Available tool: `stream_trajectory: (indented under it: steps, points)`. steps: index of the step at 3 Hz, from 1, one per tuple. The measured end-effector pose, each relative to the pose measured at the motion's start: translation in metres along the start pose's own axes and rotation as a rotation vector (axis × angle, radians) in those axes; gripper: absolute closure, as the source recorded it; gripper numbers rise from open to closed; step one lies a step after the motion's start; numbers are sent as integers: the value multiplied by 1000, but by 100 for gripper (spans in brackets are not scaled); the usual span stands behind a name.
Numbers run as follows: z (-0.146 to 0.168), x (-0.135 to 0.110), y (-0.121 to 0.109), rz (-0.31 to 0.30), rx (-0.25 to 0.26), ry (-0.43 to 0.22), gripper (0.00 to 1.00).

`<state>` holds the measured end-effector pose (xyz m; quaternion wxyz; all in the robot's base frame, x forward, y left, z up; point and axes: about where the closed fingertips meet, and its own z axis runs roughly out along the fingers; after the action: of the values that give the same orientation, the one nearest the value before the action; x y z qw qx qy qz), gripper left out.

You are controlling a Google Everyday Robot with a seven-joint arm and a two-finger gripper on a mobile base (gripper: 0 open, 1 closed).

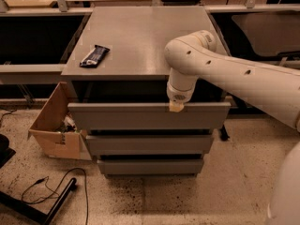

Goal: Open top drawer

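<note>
A cardboard box [51, 125] sits on the floor at the left. A dark wrapped bar [94, 56] lies on the bench [150, 41]. Beneath its top, the top drawer [131, 117] juts nearer than the two lower fronts. The gripper [176, 107] touches the drawer's upper edge, right of middle; whether it is clamped I cannot tell.
</note>
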<state>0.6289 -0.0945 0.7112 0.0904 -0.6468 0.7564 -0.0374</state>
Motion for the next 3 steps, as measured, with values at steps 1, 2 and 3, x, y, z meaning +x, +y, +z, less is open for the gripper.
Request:
stream_trajectory:
  steps: [1, 2, 3]
  points:
    - [-6, 0, 0, 0, 0, 0, 100]
    - [-6, 0, 1, 0, 0, 0, 84]
    - [-6, 0, 1, 0, 0, 0, 61]
